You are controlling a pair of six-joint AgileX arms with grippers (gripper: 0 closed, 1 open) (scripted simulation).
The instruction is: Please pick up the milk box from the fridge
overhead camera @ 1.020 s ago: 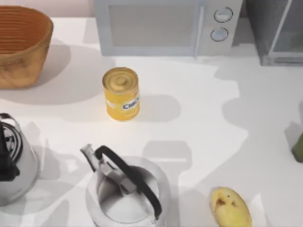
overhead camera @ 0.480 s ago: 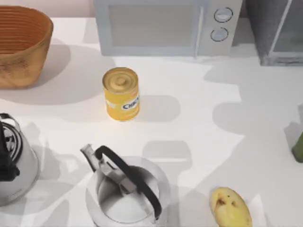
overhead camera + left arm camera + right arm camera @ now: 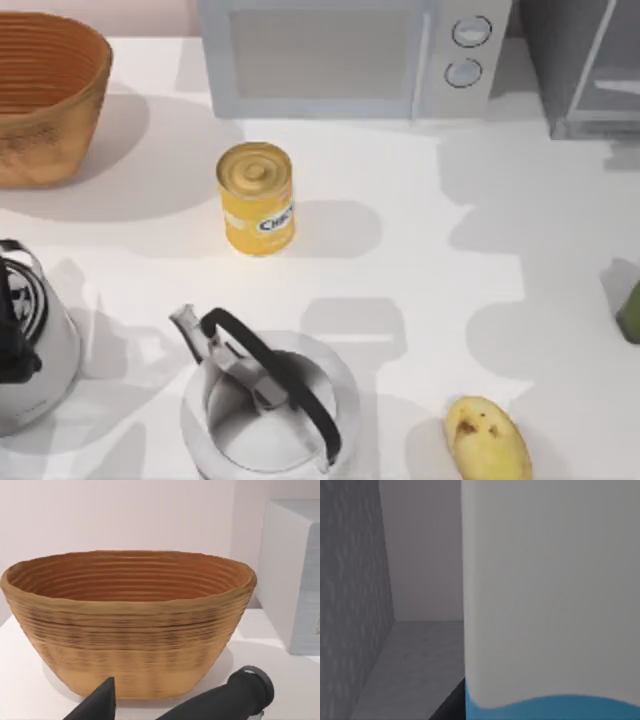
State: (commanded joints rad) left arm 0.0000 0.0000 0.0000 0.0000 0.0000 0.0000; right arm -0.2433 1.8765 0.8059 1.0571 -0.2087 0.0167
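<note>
Your right wrist camera sits inside the grey box-shaped fridge (image 3: pixel 365 605), its speckled inner wall and floor at frame left, pressed close to the white carton with a sky-blue band, the milk box (image 3: pixel 550 595), at frame right. You cannot tell how the right fingers stand. From above, the fridge (image 3: pixel 585 70) occupies the upper right corner.

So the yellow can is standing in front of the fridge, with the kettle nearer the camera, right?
Not quite. In the top view the yellow can stands in front of the microwave, not the fridge, which sits at the table's far right. The kettle is indeed nearer the camera.
</note>
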